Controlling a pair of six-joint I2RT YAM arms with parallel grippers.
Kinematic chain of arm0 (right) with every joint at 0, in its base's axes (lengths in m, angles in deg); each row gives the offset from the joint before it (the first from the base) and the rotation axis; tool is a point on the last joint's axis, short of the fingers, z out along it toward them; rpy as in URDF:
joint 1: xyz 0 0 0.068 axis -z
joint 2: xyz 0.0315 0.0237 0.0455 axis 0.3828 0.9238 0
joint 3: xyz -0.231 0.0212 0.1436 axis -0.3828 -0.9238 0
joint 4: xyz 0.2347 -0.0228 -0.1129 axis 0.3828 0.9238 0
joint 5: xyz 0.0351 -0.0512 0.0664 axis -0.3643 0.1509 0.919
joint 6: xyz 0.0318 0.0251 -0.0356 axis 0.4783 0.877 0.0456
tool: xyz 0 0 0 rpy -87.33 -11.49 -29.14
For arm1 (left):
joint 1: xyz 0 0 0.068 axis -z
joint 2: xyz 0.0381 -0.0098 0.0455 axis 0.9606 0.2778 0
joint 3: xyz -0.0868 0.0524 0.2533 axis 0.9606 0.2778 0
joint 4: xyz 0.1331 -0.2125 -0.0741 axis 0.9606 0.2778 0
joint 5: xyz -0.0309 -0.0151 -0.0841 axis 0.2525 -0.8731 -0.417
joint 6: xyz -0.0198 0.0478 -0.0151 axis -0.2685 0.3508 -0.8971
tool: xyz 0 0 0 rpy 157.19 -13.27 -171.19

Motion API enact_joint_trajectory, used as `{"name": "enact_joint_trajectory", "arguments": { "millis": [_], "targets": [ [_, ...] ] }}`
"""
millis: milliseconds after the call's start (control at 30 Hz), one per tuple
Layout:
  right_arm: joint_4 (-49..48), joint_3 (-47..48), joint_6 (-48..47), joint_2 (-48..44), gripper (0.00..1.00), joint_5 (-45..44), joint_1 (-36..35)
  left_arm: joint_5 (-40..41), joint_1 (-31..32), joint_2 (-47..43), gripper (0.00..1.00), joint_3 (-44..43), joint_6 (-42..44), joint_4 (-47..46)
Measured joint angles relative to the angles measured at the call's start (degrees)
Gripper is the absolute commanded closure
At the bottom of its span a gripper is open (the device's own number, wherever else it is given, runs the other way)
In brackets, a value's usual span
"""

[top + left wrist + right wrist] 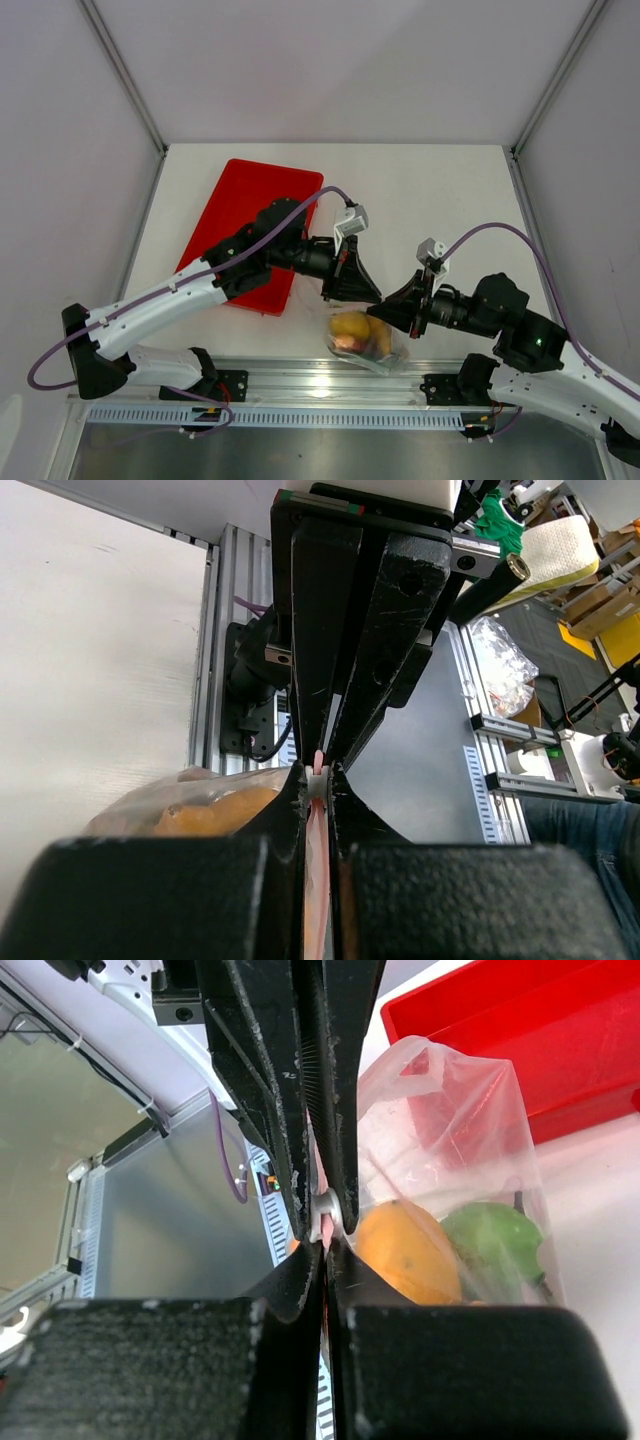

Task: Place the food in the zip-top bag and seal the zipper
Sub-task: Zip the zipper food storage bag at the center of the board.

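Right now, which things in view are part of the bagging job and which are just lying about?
Job: zip-top bag, its zipper, orange fruit and green lime inside, left end effector and right end effector, both shut on the zipper.
Lying about: red tray.

We note the clear crinkly bag (365, 345) upright at the table's (450, 200) near edge, yellow mango (405, 1250) and green lime (495, 1240) inside, pink zipper (318, 880) running along its top.

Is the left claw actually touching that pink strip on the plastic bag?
Touching. The left wrist view shows the left claw shut on the zipper, the pink strip pinched between its jaws with no gap.
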Motion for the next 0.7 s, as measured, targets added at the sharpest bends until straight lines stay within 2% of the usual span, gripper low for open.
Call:
{"name": "enact_joint_trajectory", "arguments": {
  "millis": [100, 133, 200, 233, 333, 400, 467, 500, 533, 700],
  "targets": [
    [-0.04, 0.0, 0.94, 0.39, 1.0, 0.22, 0.48, 0.09, -0.2, 0.0, 0.98, 0.11, 0.09, 0.11],
    [-0.07, -0.02, 1.25, 0.44, 1.0, 0.24, 0.63, 0.13, -0.28, 0.0, 0.85, 0.2, 0.15, 0.09],
    [-0.48, -0.28, 1.95, 0.33, 1.0, 0.33, 0.79, 0.31, -0.31, 0.0, 0.7, 0.24, 0.5, 0.07],
    [-0.96, -0.55, 2.19, 0.17, 1.0, 0.37, 0.83, 0.35, -0.31, 0.0, 0.55, 0.31, 0.63, 0.11],
    [-2.47, -1.2, 2.84, -0.13, 1.0, 0.42, 1.03, 1.11, -0.28, 0.0, 0.47, 0.85, 1.14, 0.7],
    [-3.04, -1.62, 3.34, -0.37, 1.0, 0.57, 1.27, 1.51, -0.26, 0.09, 0.48, 1.05, 1.29, 0.96],
    [-3.5, -2.01, 3.69, -0.55, 1.0, 0.9, 1.57, 1.86, -0.26, 0.11, 0.58, 1.14, 1.49, 1.07],
    [-3.54, -2.05, 3.85, -0.55, 1.0, 1.05, 1.7, 1.9, -0.26, 0.11, 0.67, 1.16, 1.49, 1.11],
    [-3.58, -2.05, 3.87, -0.52, 1.0, 1.18, 1.77, 1.95, -0.26, 0.11, 0.7, 1.16, 1.6, 1.16],
    [-3.63, -2.32, 3.98, -0.48, 1.0, 1.46, 2.51, 1.84, -0.11, 0.09, 0.71, 1.16, 1.86, 1.29]
  ]
}}
